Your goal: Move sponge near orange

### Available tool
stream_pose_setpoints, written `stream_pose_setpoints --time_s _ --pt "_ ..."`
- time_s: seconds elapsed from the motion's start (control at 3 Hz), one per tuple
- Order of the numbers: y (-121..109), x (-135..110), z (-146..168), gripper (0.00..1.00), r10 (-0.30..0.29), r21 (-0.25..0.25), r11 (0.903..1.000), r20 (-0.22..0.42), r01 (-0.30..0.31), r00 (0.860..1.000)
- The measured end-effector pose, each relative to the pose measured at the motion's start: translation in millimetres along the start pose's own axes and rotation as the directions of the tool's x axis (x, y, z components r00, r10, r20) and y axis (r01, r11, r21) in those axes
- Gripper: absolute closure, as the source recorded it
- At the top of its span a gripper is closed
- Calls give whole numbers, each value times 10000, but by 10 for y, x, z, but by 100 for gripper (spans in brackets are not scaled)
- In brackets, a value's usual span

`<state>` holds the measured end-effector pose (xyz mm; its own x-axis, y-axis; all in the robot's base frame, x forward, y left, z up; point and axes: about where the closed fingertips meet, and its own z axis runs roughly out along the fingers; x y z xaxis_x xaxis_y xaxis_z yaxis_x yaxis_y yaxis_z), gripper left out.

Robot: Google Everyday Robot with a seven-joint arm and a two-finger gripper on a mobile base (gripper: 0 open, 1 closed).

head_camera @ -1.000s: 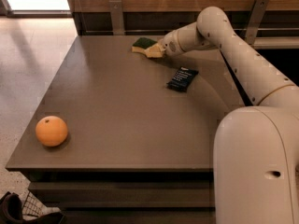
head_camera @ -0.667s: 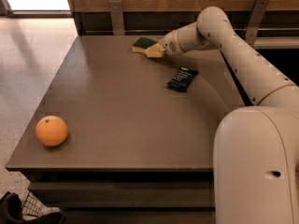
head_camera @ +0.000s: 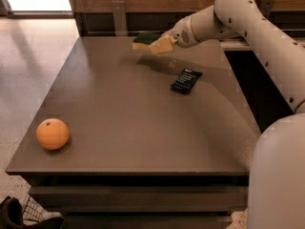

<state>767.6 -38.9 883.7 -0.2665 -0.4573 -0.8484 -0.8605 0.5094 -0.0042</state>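
The sponge (head_camera: 144, 39), dark green on top with a pale yellow base, is at the far side of the table, held a little above the surface. My gripper (head_camera: 157, 44) reaches in from the right and is shut on the sponge's right end. The orange (head_camera: 52, 134) sits on the table near the front left corner, far from the sponge and the gripper.
A dark blue snack packet (head_camera: 186, 80) lies on the brown table (head_camera: 143, 128) right of centre, below my arm. A wooden wall and railing posts run behind the table's far edge. Tiled floor lies to the left. A dark object sits on the floor at the bottom left.
The gripper has lifted the sponge slightly off the table and shifted it a little to the left. The orange and the packet have not moved.
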Motion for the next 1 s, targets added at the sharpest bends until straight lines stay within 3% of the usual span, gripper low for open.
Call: stream_pose_setpoints --time_s 0.33,1.0 --pt "372 -59 -330 100 -317 271 9991 -316 325 9990" --pt "1167 -15 -645 100 -1020 260 9943 -487 1033 9936"
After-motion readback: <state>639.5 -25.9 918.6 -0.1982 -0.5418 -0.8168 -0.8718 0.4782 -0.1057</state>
